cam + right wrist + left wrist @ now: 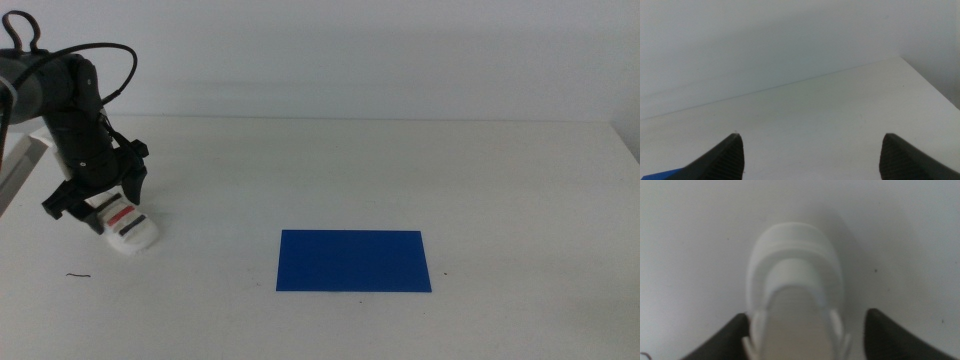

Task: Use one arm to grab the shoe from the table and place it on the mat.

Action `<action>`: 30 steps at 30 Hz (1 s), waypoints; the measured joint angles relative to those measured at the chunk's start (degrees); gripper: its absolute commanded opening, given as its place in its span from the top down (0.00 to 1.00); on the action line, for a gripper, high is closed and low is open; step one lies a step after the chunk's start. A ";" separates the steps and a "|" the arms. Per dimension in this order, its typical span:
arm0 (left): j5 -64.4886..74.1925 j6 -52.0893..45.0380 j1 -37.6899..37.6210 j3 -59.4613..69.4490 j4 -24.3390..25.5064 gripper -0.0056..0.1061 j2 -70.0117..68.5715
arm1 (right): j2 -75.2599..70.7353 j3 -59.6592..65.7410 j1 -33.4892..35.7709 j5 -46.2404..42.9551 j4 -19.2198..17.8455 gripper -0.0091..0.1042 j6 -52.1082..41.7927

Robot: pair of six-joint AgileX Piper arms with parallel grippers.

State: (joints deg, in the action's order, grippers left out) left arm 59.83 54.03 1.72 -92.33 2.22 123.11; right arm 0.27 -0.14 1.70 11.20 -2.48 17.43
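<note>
The small white shoe (pixel 128 228) with dark and red straps lies on the white table (pixel 500 180) at the far left. My left gripper (pixel 100 205) is lowered over its rear part. In the left wrist view the shoe (pixel 795 290) fills the gap between the two jaws of this gripper (pixel 807 315), which stand open on either side; its right jaw is clearly apart from the shoe. The blue mat (pixel 353 260) lies flat in the middle front of the table. My right gripper (pixel 810 137) is open and empty, out of the middle view.
A small dark mark (pixel 78 276) lies on the table in front of the shoe. A corner of the mat (pixel 655 176) shows in the right wrist view. The table's far edge meets a pale wall.
</note>
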 measured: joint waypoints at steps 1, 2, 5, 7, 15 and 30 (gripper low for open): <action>0.33 0.00 0.00 0.00 -0.12 0.50 0.00 | 0.00 0.00 0.00 0.00 0.00 0.22 0.00; 0.83 0.00 0.00 0.00 -0.34 0.61 0.00 | 0.00 0.00 0.00 0.00 0.00 0.22 0.00; 3.54 2.22 -0.28 -0.10 0.20 0.93 -0.55 | 0.00 0.00 0.00 0.00 0.00 0.22 0.00; 5.80 5.38 -1.72 -0.10 2.44 0.97 -1.71 | 0.00 0.00 0.00 0.00 0.00 0.22 0.00; 8.35 24.09 -20.51 -0.78 0.67 0.97 -8.64 | 0.00 0.00 0.00 0.00 0.00 0.22 0.00; 8.00 44.11 -44.46 -13.55 -2.22 0.97 4.40 | 0.00 0.00 0.00 0.00 0.00 0.22 0.00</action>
State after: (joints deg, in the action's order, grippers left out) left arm 67.83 98.14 -42.74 -105.88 0.00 127.51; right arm 0.27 -0.14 1.70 11.20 -2.48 17.43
